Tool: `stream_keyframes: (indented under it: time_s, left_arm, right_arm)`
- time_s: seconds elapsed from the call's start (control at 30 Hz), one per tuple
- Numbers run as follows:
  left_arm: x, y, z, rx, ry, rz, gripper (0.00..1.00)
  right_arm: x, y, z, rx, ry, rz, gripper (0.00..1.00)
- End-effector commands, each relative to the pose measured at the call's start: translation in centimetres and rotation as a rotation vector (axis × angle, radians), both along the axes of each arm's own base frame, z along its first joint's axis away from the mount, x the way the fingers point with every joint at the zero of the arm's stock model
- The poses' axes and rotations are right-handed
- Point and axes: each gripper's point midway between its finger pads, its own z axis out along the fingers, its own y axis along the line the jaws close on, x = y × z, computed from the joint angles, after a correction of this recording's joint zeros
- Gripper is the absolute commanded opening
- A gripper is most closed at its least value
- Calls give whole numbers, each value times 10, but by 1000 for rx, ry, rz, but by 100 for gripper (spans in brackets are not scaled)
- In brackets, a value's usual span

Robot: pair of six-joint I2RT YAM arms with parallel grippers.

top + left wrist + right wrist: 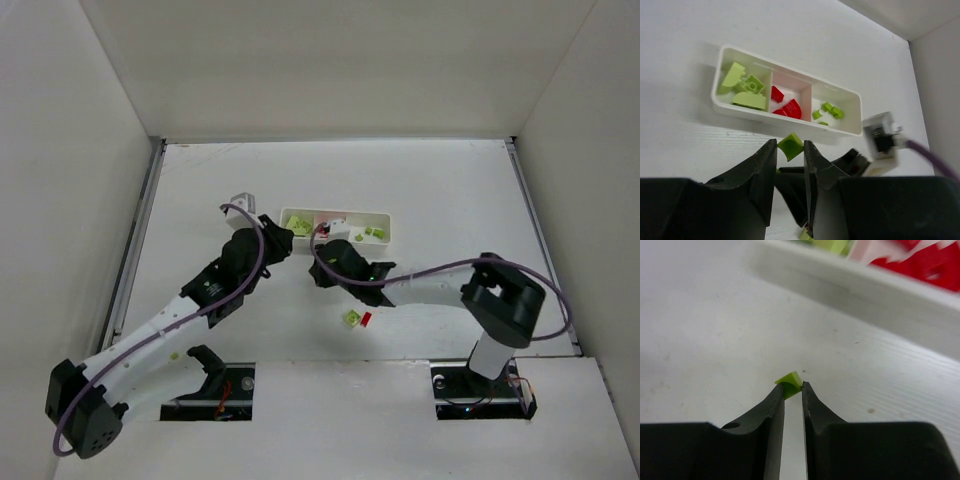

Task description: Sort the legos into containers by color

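Left tool [790, 150] pinches a green lego [790, 145] just before the tray [790, 120]; right tool [792, 390] nips a green piece [789, 380] near the bench [715, 340]; three legos [357, 319] lie loose

left arm [170, 325]: white links, black joints | right arm [440, 290]: same | purple cable [430, 272] along each

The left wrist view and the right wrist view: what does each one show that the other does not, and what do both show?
Only the left wrist view shows the whole white tray with its three compartments: green bricks at the left, red bricks in the middle, small green bricks at the right. Only the right wrist view shows the right gripper pinching a green brick. Both show a green brick at the gripper tips, the tray and the white table.
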Motion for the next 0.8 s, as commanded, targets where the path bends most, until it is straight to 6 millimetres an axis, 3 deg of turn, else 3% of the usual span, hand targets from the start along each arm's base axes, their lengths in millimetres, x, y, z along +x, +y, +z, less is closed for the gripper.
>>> stream_keyframes:
  time_s: [0.0,0.2,0.43,0.57,0.77]
  left_arm:
    - [11,-41,38,-69,-84,-88,20]
    - [37,-106,32,-34,-84,-186,21]
    - [75,-161,-1,17,-40,-248,22]
    - [89,-189,-26,51,1,-287,25]
    - [97,-200,-54,103,62,-294,39]
  right_arm:
    - [28,-33,71,139,-132,-130,21]
    - [42,-123,93,130,-172,-308,21]
    - [49,-186,105,147,-212,-447,22]
    - [50,-196,102,147,-213,-473,22]
    - [55,-196,108,151,-222,-477,23]
